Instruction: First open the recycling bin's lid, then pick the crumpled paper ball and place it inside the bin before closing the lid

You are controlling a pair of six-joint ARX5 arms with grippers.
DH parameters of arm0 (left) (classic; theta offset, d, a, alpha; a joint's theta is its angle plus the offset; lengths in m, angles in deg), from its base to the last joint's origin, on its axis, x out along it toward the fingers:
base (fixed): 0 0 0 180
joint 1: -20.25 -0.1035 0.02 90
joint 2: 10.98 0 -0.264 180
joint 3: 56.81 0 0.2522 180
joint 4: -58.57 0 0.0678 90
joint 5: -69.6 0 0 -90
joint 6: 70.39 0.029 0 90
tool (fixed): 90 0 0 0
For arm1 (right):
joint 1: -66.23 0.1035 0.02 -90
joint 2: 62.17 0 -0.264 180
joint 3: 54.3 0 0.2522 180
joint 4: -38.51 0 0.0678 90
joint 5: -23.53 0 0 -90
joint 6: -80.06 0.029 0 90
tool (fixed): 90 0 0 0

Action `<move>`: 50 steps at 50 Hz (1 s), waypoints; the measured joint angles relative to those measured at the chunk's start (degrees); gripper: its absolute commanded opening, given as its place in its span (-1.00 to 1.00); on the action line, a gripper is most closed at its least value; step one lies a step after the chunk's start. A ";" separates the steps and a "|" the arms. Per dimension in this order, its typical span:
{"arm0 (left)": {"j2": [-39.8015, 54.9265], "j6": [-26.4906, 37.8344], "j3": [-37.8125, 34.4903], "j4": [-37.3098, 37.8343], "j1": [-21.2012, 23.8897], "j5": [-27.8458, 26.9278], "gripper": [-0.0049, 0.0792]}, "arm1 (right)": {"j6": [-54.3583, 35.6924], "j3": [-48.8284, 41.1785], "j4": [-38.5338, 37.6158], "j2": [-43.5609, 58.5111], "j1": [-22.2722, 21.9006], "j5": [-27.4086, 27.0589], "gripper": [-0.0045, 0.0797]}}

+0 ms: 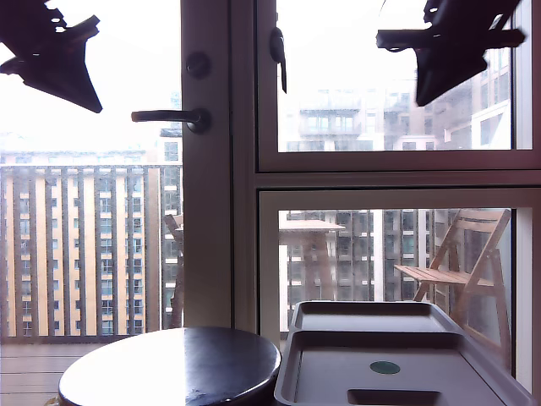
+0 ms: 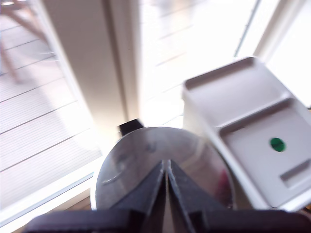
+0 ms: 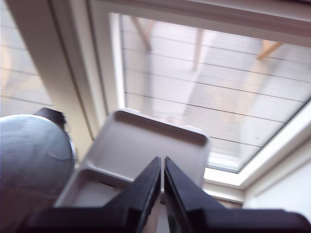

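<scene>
the lid (image 1: 406, 359) lies shut on the recycling bin (image 2: 194, 114), just beside the round table (image 1: 169, 372). my first gripper (image 2: 166, 167) hangs above the table, my second gripper (image 3: 162, 167) above the lid — both pinched closed, empty. a folding chair (image 1: 461, 262) stands behind the glass beyond the bin.

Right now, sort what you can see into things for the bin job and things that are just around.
For the job:
lid, shut on the bin
my first gripper, above the round table
my second gripper, above the lid
No paper ball shows in any view.

Just around:
round table
folding chair outside
door handle
</scene>
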 measured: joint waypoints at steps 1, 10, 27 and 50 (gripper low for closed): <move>-0.70 -0.26 -0.94 -0.66 -0.37 0.11 -0.94 | 0.00 -0.83 -0.24 -0.57 -0.15 -0.02 -0.92; -9.51 -2.67 -10.97 -6.32 -1.27 3.52 -0.94 | 0.07 -8.33 -5.09 -4.92 -1.22 -1.36 -0.92; -19.52 -5.66 -25.53 -15.56 -1.27 7.23 -0.94 | 0.72 -22.95 -13.90 -17.35 -4.57 -6.03 -0.92; -27.96 -8.70 -39.56 -25.83 1.09 7.63 -0.94 | 3.10 -38.56 -25.68 -31.28 -16.50 2.08 -0.92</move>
